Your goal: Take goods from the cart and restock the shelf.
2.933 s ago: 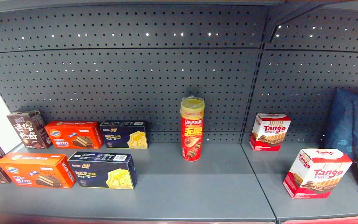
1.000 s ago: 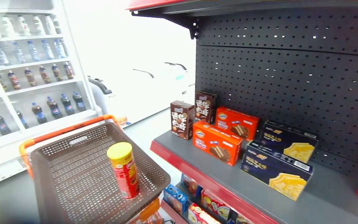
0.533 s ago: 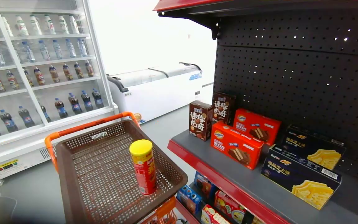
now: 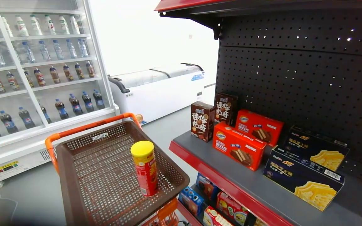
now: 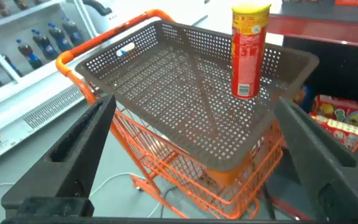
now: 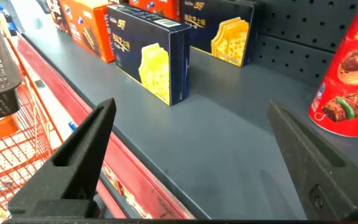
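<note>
A red chips can (image 4: 145, 169) with a yellow lid stands upright in the brown mesh basket (image 4: 105, 169) of the orange cart, left of the shelf (image 4: 256, 191). In the left wrist view my left gripper (image 5: 194, 155) hangs open short of the basket's (image 5: 185, 93) near side, and the can (image 5: 248, 50) stands beyond it, apart from the fingers. My right gripper (image 6: 191, 162) is open over the grey shelf board (image 6: 229, 137), with nothing between its fingers. Another red chips can (image 6: 353, 81) stands on the shelf beside it.
On the shelf stand brown boxes (image 4: 203, 121), orange boxes (image 4: 239, 149) and dark blue boxes (image 4: 303, 180) in two rows. More goods (image 4: 218, 204) fill the lower shelf. A drinks cooler (image 4: 36, 72) and a chest freezer (image 4: 159, 88) stand behind the cart.
The head camera has swung from facing the shelf to the left, onto the cart. Over the last half second the view has settled and nothing has moved but my left gripper.
</note>
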Available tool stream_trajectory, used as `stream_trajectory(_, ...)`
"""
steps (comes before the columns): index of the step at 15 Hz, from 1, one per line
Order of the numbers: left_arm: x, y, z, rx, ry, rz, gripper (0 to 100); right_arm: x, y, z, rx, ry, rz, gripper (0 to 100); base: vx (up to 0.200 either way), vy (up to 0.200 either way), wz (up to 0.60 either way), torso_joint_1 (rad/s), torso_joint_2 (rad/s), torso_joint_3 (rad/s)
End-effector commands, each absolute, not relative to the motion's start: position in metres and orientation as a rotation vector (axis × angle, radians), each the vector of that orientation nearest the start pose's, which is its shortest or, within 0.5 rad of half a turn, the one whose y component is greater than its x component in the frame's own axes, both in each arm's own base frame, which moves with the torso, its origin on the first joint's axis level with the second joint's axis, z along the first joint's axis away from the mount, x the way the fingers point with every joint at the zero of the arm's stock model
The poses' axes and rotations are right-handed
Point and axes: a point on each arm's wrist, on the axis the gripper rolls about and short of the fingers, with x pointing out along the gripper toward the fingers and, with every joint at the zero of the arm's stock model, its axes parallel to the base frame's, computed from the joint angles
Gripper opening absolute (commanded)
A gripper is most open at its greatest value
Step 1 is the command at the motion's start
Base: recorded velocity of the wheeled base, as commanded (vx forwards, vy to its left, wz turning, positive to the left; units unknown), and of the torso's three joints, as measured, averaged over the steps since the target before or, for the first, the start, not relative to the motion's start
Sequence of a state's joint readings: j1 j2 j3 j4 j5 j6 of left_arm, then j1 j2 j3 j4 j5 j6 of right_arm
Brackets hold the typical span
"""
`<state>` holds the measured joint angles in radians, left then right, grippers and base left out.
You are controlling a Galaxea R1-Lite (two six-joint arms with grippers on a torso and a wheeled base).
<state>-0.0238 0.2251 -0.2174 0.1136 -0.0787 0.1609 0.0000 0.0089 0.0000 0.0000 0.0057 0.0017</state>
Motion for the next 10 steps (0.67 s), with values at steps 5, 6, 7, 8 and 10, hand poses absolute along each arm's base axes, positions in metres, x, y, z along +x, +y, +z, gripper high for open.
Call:
stream_trajectory(5, 0.065, -0.01, 0.174, 0.184, 0.435, -0.261, 100, -0.022, 0.0, 0.076, 0.002, 0.009, 0.008, 100, 0.0, 0.0, 0.0, 0.0, 0.0, 0.0)
stream_trajectory(6, 0.072, -0.012, 0.178, 0.183, 0.448, -0.276, 100, -0.022, 0.0, 0.076, 0.002, 0.009, 0.006, 100, 0.0, 0.0, 0.0, 0.0, 0.0, 0.0)
stream_trajectory(7, 0.092, -0.016, 0.18, 0.18, 0.505, -0.325, 100, -0.022, 0.0, 0.076, 0.002, 0.009, 0.006, 100, 0.0, 0.0, 0.0, 0.0, 0.0, 0.0)
stream_trajectory(8, 0.103, -0.017, 0.179, 0.182, 0.52, -0.327, 100, -0.022, 0.0, 0.076, 0.002, 0.009, 0.008, 100, 0.0, 0.0, 0.0, 0.0, 0.0, 0.0)
stream_trajectory(10, 0.13, -0.021, 0.172, 0.182, 0.538, -0.325, 100, -0.022, 0.0, 0.076, 0.002, 0.009, 0.008, 100, 0.0, 0.0, 0.0, 0.0, 0.0, 0.0)
